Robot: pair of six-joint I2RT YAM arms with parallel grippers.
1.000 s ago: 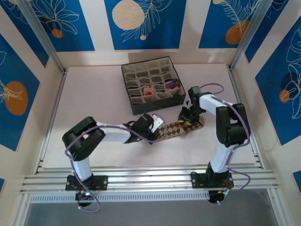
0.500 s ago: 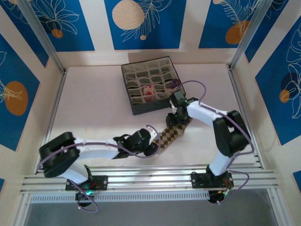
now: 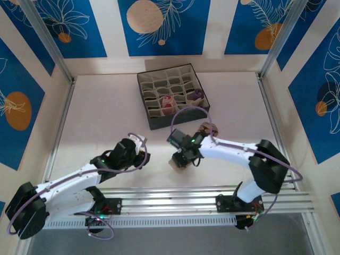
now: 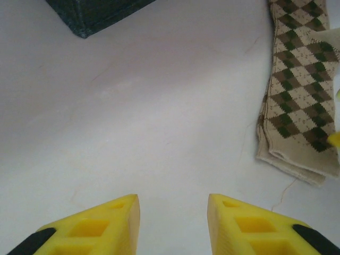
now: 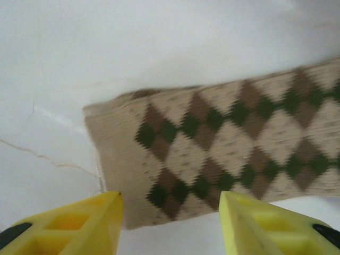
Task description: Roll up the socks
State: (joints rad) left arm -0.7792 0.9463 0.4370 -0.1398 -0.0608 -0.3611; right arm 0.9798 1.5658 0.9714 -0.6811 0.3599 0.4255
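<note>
1. Under my right pincer [image 5: 169,212] lies the diamond-patterned sock [image 5: 228,143], flat on the table [image 5: 159,42]. Its cuff end shows between the two yellow fingers, which stand well apart and grip nothing.
2. My left pincer [image 4: 172,212] has its jaws parted too and holds nothing (the same sock lies off to its right, well clear of the fingers).
3. Beyond both pincers stands the grey compartment box [image 3: 159,123]. I see the maroon-toed sock [image 3: 168,103] in one cell and the purple sock [image 3: 196,94] in a cell further right.
</note>
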